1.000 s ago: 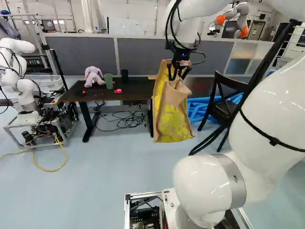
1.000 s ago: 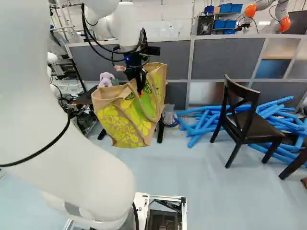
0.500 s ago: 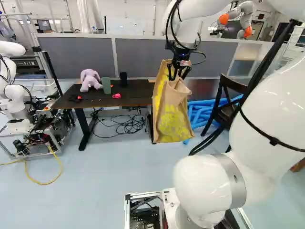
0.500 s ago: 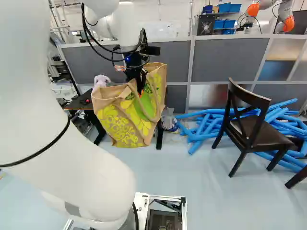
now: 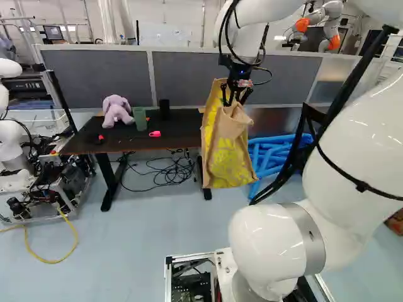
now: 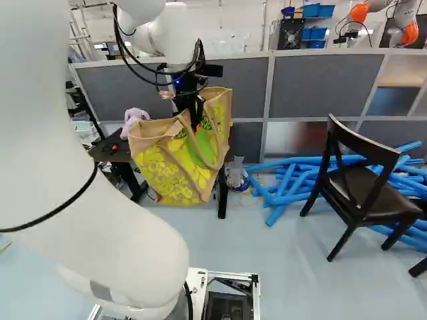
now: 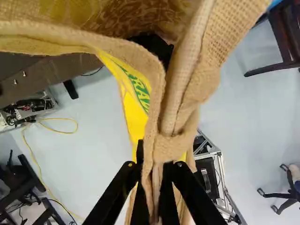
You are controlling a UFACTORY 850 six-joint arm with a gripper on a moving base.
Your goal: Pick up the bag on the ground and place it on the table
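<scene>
High ahead of the base, my gripper (image 5: 237, 94) is shut on the handle of the tan and yellow bag (image 5: 228, 154). In the wrist view the gripper (image 7: 157, 180) pinches the burlap handle between both fingers, and the bag (image 7: 136, 105) spreads out ahead of them. The bag hangs upright in the air, in front of the right end of the dark table (image 5: 135, 143) in the left base view. Its lower part reaches below the tabletop's level. The bag hides that end of the table.
On the table stand a purple plush toy (image 5: 116, 111), a green cup (image 5: 140, 118), a black cup (image 5: 164, 109) and a pink item (image 5: 155, 134). A black chair (image 6: 363, 183) and blue tubes (image 6: 287, 187) lie right of the bag. Another robot (image 5: 12, 151) stands left.
The base has moved, turning somewhat and coming closer to the table, so the scene has shifted. The arm keeps its pose, with the bag still hanging from the shut gripper.
</scene>
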